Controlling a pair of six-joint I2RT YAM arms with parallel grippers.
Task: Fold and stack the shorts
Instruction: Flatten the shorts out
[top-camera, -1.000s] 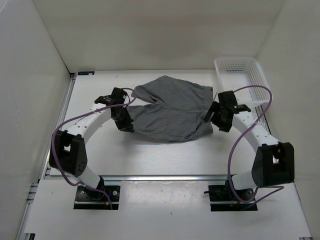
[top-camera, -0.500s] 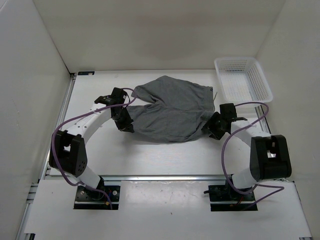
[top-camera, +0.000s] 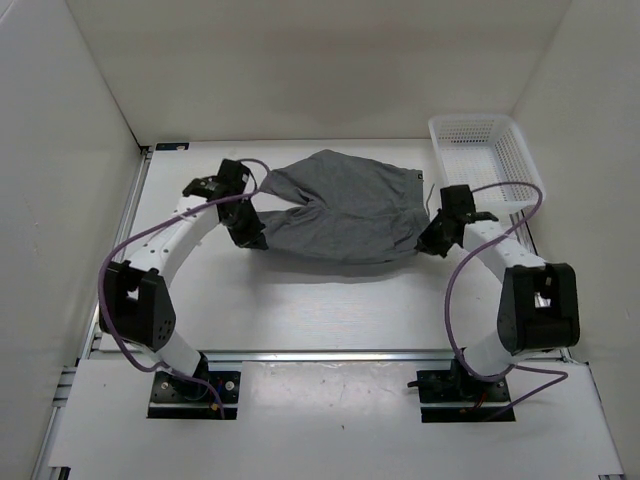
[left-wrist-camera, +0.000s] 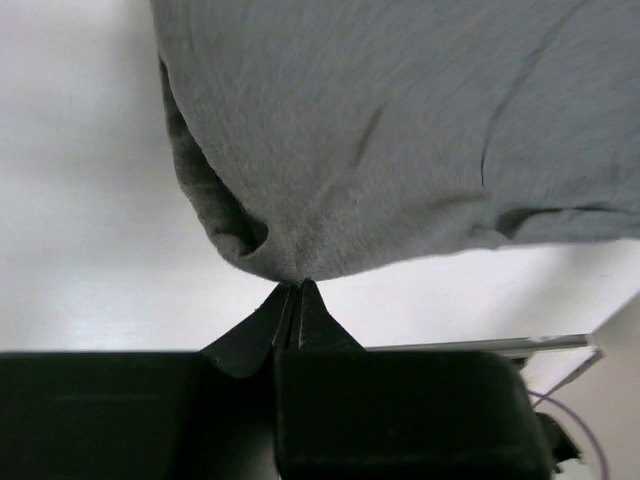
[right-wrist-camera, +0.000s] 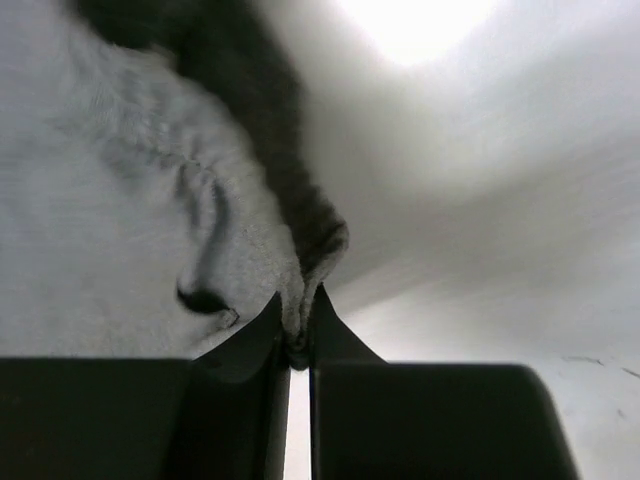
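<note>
Shorts (top-camera: 340, 205) span crosswise between left hand (top-camera: 250, 234) and right hand (top-camera: 430, 243), both pinching near corners; fabric lies toward tabletop's (top-camera: 300, 300) far edge.

Robotics lab cell, white panel walls (top-camera: 300, 60), white table (top-camera: 330, 305), aluminium rail (top-camera: 330, 354) along its front.

shorts (top-camera: 340, 215) were plain mid-grey, no print. basket (top-camera: 530, 165) at 2 o'clock was white mesh. table (top-camera: 320, 310) was white. left pincer (left-wrist-camera: 297, 290) and right pincer (right-wrist-camera: 298, 305) were black; arms (top-camera: 500, 262) white with black joints, cables (top-camera: 447, 300) purple.
</note>
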